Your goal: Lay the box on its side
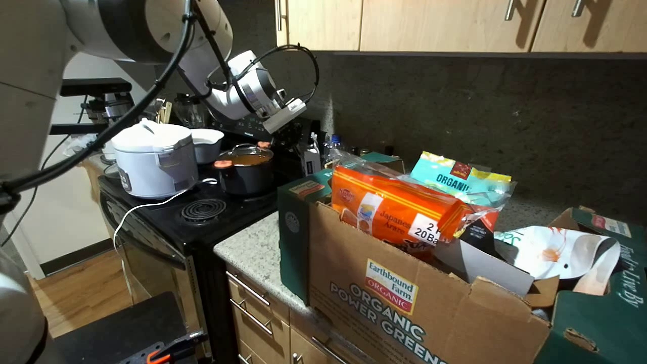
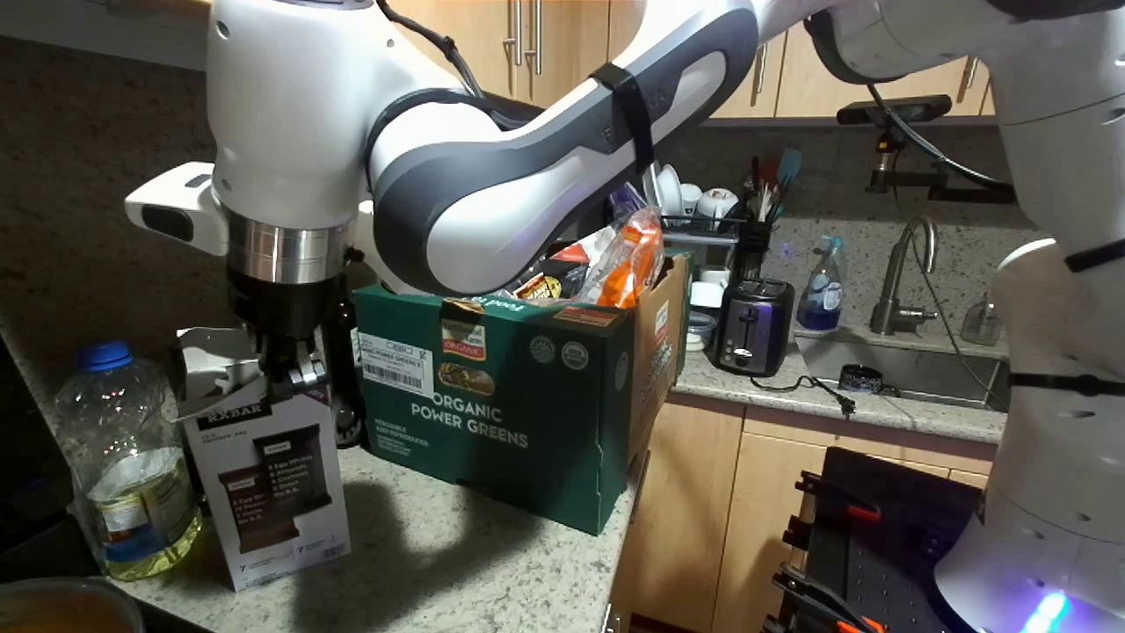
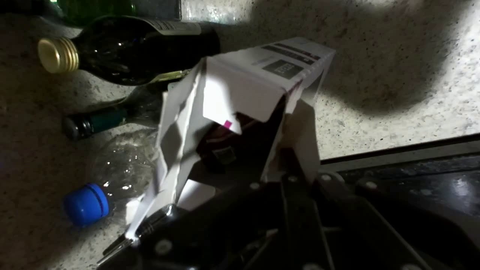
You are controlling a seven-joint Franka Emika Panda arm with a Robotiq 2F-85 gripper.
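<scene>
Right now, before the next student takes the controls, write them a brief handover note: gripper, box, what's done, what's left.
Gripper: at the open top of the white RXBAR box; shut.
Box: upright on the counter, beside the blue-capped bottle.
Done: gripper positioned at the box.
Left: lay the box on its side, then probably release and back away.

The tabletop (image 2: 527, 576), pale and speckled, is carrying the big green-and-brown carton (image 2: 501, 413), sitting right by the front edge! Near the carton's green end a white RXBAR box (image 2: 272, 492) stands upright; farther out from the carton there's a clear blue-capped bottle (image 2: 136, 483), yellow liquid (image 2: 167, 543) inside. Closer to the carton, two more stand up: a gold-capped dark bottle (image 3: 131, 48) and a green-necked bottle (image 3: 110, 118).
</scene>
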